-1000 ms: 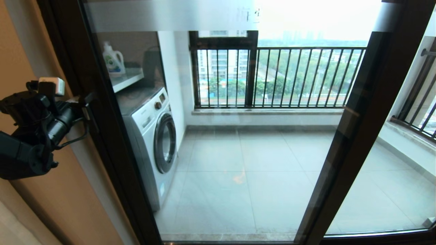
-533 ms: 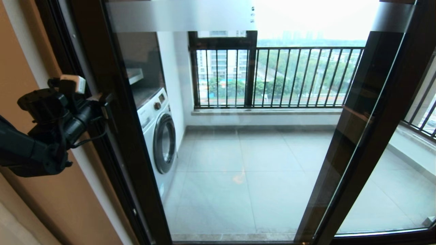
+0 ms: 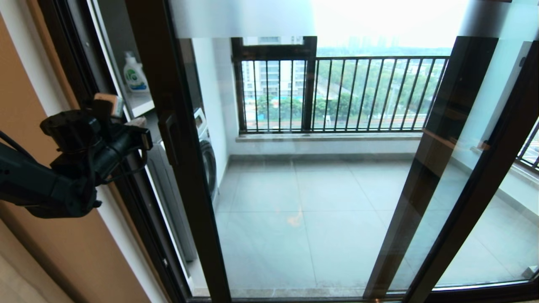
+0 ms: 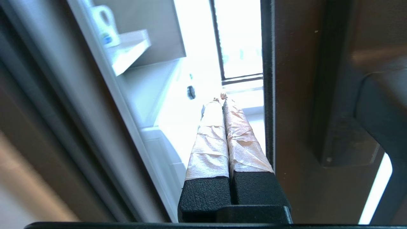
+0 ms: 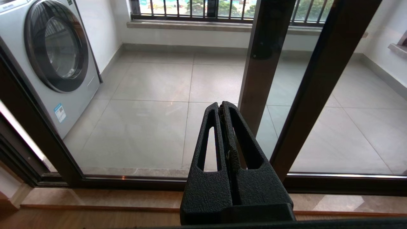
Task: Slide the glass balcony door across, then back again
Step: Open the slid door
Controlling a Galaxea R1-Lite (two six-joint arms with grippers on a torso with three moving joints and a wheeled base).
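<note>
The glass balcony door (image 3: 185,189) has a dark brown frame and a dark bar handle (image 3: 170,141) on its left stile. It stands partly slid right, with a gap between it and the jamb (image 3: 80,84). My left gripper (image 3: 141,131) is shut and empty, in that gap beside the stile's edge, left of the handle. In the left wrist view its taped fingers (image 4: 241,140) are pressed together, the gripper (image 4: 221,97) lying along the door's edge (image 4: 292,95), with the handle (image 4: 381,111) just beyond. The right gripper (image 5: 222,106) is shut and empty, low before the glass.
A washing machine (image 3: 207,158) stands inside the balcony at left, under a shelf with a detergent bottle (image 3: 134,73). A second dark-framed glass panel (image 3: 476,189) overlaps the door at right. Black railing bars (image 3: 358,92) line the far window. An orange wall (image 3: 25,84) is beside my left arm.
The door has slid to the right, opening a gap at the left jamb. My left gripper has moved right with the door's edge.
</note>
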